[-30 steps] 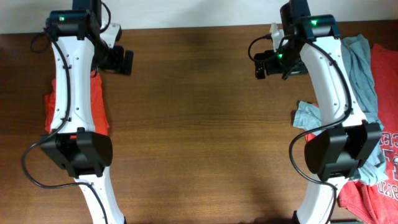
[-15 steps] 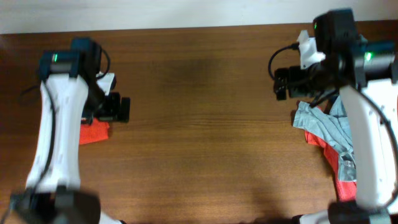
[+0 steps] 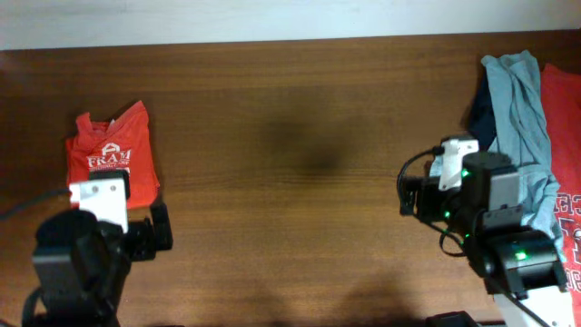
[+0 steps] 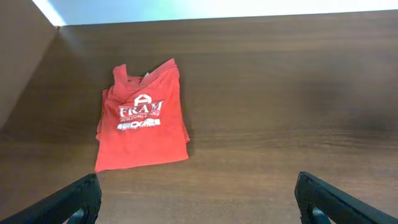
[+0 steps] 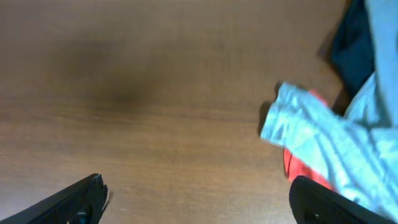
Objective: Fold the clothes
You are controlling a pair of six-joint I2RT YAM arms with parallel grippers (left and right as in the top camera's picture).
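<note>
A folded orange-red T-shirt point(image 3: 109, 153) with white print lies flat at the left of the table; it also shows in the left wrist view point(image 4: 142, 119). My left gripper point(image 3: 162, 234) is open and empty, pulled back nearer than that shirt point(image 4: 202, 205). At the right lies an unfolded pile: a pale grey-blue shirt point(image 3: 522, 100), a navy one point(image 3: 486, 118) and orange-red ones point(image 3: 563, 91). My right gripper point(image 3: 410, 195) is open and empty, just left of the pile. In the right wrist view point(image 5: 202, 202) the grey-blue shirt's edge point(image 5: 323, 134) lies ahead to the right, over orange-red cloth point(image 5: 298, 168).
The brown wooden table point(image 3: 290, 163) stretches between the folded shirt and the pile. A pale wall runs along its far edge point(image 3: 290, 18). The pile runs off the right edge of the overhead view.
Both arms have drawn back from the far side toward the near edge. The folded orange-red shirt and the pile, partly covered before, now show more fully.
</note>
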